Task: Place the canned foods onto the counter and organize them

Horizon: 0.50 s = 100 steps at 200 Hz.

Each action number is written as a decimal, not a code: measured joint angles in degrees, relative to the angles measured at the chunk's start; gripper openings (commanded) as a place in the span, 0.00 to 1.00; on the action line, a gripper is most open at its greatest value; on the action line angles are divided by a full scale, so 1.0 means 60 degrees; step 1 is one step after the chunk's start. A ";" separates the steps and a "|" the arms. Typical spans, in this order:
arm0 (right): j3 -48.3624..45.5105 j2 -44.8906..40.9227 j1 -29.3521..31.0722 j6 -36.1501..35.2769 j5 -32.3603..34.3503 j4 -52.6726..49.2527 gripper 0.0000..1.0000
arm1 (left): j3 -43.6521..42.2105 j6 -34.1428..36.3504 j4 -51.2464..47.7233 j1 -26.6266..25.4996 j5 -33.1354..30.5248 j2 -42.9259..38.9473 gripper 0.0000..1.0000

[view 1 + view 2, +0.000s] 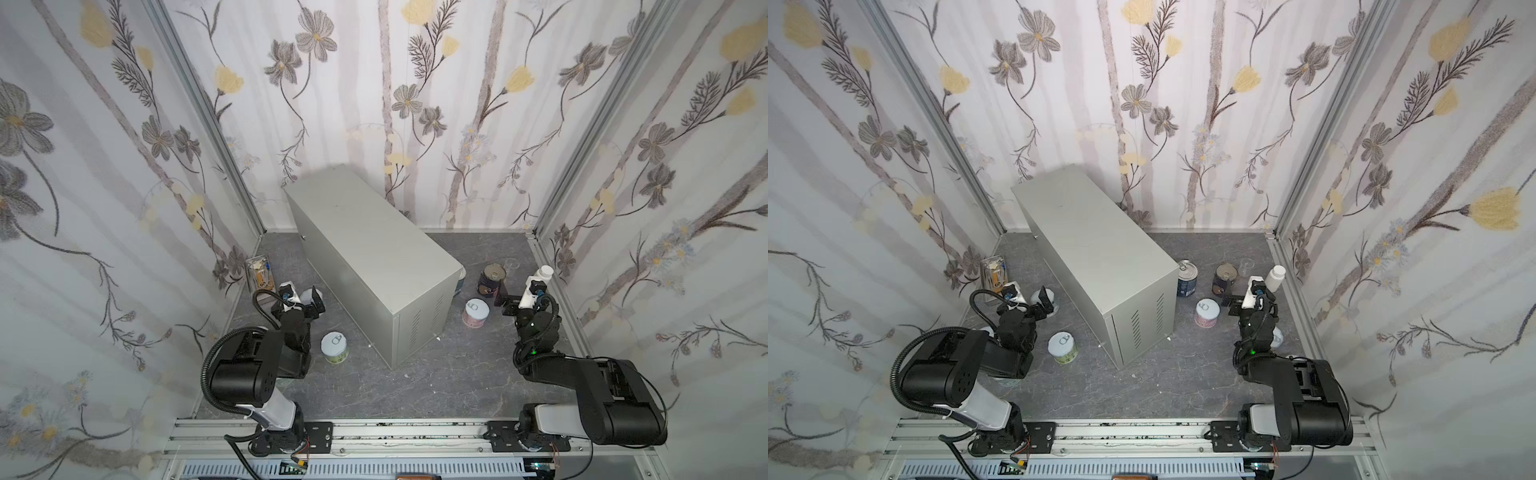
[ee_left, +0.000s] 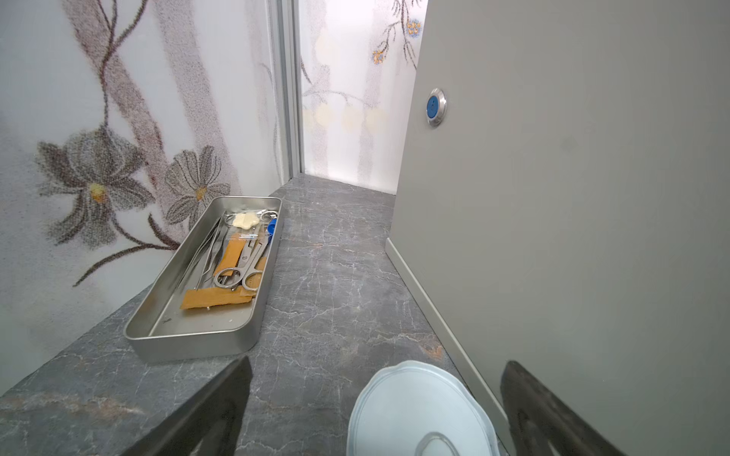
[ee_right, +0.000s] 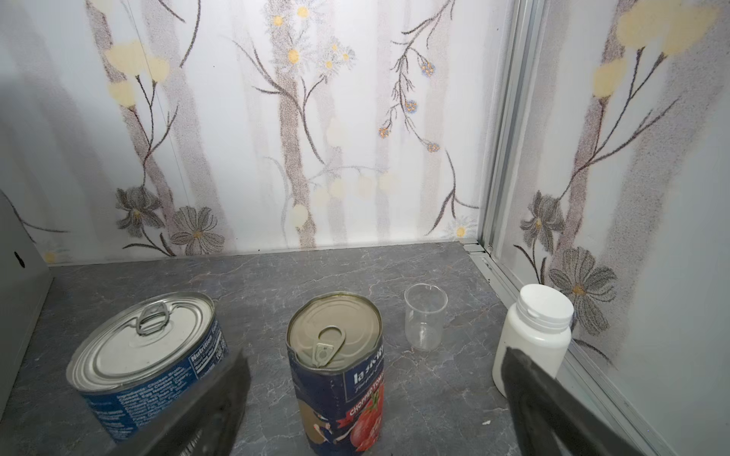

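Note:
The counter [image 1: 374,257] [image 1: 1100,253], a light grey cabinet, stands at the middle with its top bare. My left gripper [image 1: 311,298] [image 2: 379,361] is open over a short pale-lidded can [image 2: 418,410] beside the counter's wall. My right gripper [image 1: 500,302] [image 3: 375,353] is open, with a tall tomato can [image 3: 339,371] [image 1: 492,280] standing ahead of its fingers, untouched. A wider blue-labelled can [image 3: 146,355] [image 1: 1187,278] stands next to the counter. On the floor stand a pink can [image 1: 476,313] and a green can [image 1: 334,347].
A metal tray [image 2: 205,276] [image 1: 259,274] of scissors and tweezers lies along the left wall. A clear cup [image 3: 424,321] and a white pill bottle [image 3: 533,331] stand near the right wall. Another short can [image 1: 1277,336] shows beside the right arm.

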 measured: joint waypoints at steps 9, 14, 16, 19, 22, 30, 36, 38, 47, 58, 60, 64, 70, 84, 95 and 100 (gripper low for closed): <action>0.0000 0.0000 0.0004 0.0000 0.0004 -0.0004 1.00 | 0.0000 0.0000 0.0000 0.0000 0.0000 0.0000 1.00; 0.0000 0.0000 0.0004 0.0000 0.0004 -0.0004 1.00 | 0.0000 0.0000 0.0000 0.0000 0.0000 0.0000 1.00; 0.0000 0.0000 0.0004 0.0000 0.0004 -0.0004 1.00 | 0.0000 0.0000 0.0000 0.0000 0.0000 0.0000 1.00; 0.0000 0.0000 0.0004 0.0000 0.0004 -0.0004 1.00 | 0.0000 0.0000 0.0000 0.0000 0.0000 0.0000 1.00; 0.0000 0.0000 0.0004 0.0000 0.0004 -0.0004 1.00 | 0.0000 0.0000 0.0000 0.0000 0.0000 0.0000 1.00; 0.0000 0.0000 0.0004 0.0000 0.0004 -0.0004 1.00 | 0.0000 0.0000 0.0000 0.0000 0.0000 0.0000 1.00; -0.0004 0.0000 0.0004 0.0000 0.0004 -0.0004 1.00 | 0.0000 0.0000 0.0000 0.0000 0.0000 0.0000 1.00; -0.0004 0.0000 0.0004 0.0000 0.0004 -0.0004 1.00 | 0.0000 0.0000 0.0000 0.0000 0.0000 0.0000 1.00; -0.0004 0.0000 0.0004 0.0000 0.0004 -0.0004 1.00 | 0.0000 0.0000 0.0000 0.0000 0.0000 0.0000 1.00; -0.0004 0.0000 0.0004 0.0000 0.0004 0.0000 1.00 | 0.0000 0.0000 0.0000 0.0000 0.0000 0.0000 1.00; -0.0004 0.0000 0.0004 0.0000 0.0004 0.0000 1.00 | 0.0000 0.0000 0.0000 0.0000 0.0000 0.0000 1.00; -0.0004 0.0000 0.0004 0.0000 0.0004 0.0000 1.00 | 0.0000 0.0000 0.0000 0.0000 0.0000 0.0000 1.00; -0.0004 0.0000 0.0004 0.0000 0.0004 0.0000 1.00 | 0.0000 0.0000 0.0000 0.0000 0.0000 0.0000 1.00; -0.0004 0.0000 -0.0007 0.0000 0.0004 0.0000 1.00 | 0.0000 0.0000 0.0000 0.0000 0.0000 0.0000 1.00; -0.0004 0.0000 -0.0051 0.0000 -0.0029 0.0000 1.00 | 0.0000 0.0000 0.0000 0.0000 0.0000 0.0000 1.00; -0.0004 0.0000 -0.0069 0.0000 -0.0040 0.0000 1.00 | 0.0000 0.0000 0.0000 0.0000 0.0000 0.0000 1.00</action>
